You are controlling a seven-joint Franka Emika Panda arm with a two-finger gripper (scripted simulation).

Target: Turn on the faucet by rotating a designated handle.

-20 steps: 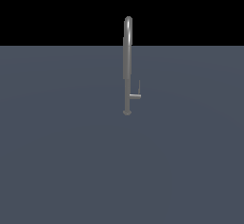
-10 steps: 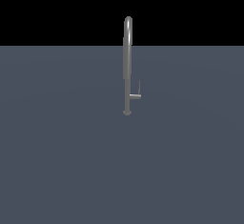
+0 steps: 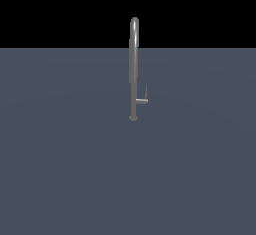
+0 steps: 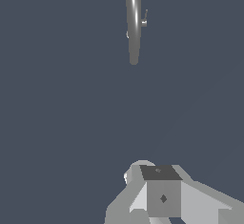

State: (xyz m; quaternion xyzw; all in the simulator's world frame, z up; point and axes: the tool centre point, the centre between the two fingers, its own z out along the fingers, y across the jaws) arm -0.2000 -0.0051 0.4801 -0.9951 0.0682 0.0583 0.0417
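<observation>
One small handle (image 3: 143, 98) sticks out from the side of the faucet (image 3: 133, 69), low down near its round base, on the exterior view's right. It is a short stub with a thin rod pointing up. I could bump the tall grey pipe and miss that thin rod. My claw (image 4: 162, 194) is well apart from it, over the bare desk (image 3: 65, 169). I cannot tell if my claw is open.

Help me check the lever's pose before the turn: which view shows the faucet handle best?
The exterior view: the handle shows side-on, its stub off the faucet and its thin rod pointing up. In the wrist view the handle is only a small nub beside the pipe.
</observation>
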